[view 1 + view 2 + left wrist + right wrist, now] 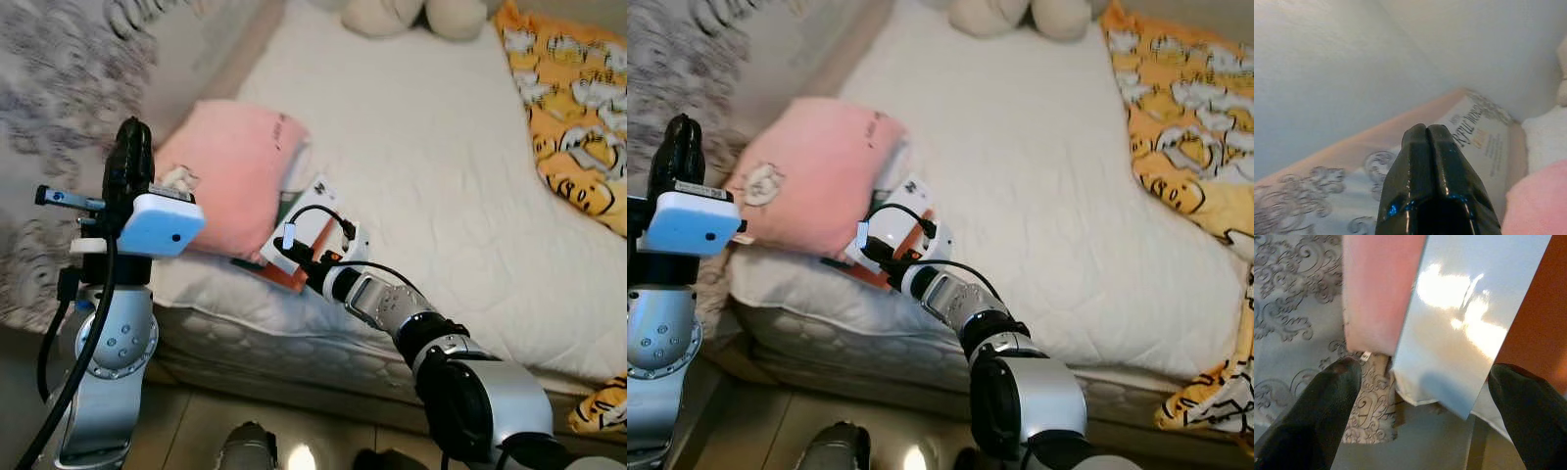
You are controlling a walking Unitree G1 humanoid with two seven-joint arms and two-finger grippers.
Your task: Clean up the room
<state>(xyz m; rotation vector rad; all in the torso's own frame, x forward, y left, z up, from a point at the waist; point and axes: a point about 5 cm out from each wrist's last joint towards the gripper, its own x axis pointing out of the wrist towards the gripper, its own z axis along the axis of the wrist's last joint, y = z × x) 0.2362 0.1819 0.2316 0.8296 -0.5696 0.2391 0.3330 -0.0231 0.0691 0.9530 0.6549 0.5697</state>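
Observation:
A white and orange book (315, 199) lies at the near edge of the white mattress (431, 127), partly tucked under a pink pillow (230, 166). My right gripper (1425, 401) reaches in from the lower right and stands open, one black finger (1322, 406) on each side of the book's (1464, 308) corner, with the pillow (1376, 289) beside it. My left gripper (131, 147) is raised at the left beside the bed, pointing up. Its fingers (1427, 147) are shut on nothing.
An orange patterned blanket (578, 117) covers the bed's right side and hangs over its edge. Plush toys (397, 15) sit at the far end. A grey ornamented cover (49, 117) lies left of the pillow. Floor (196, 431) shows below the mattress edge.

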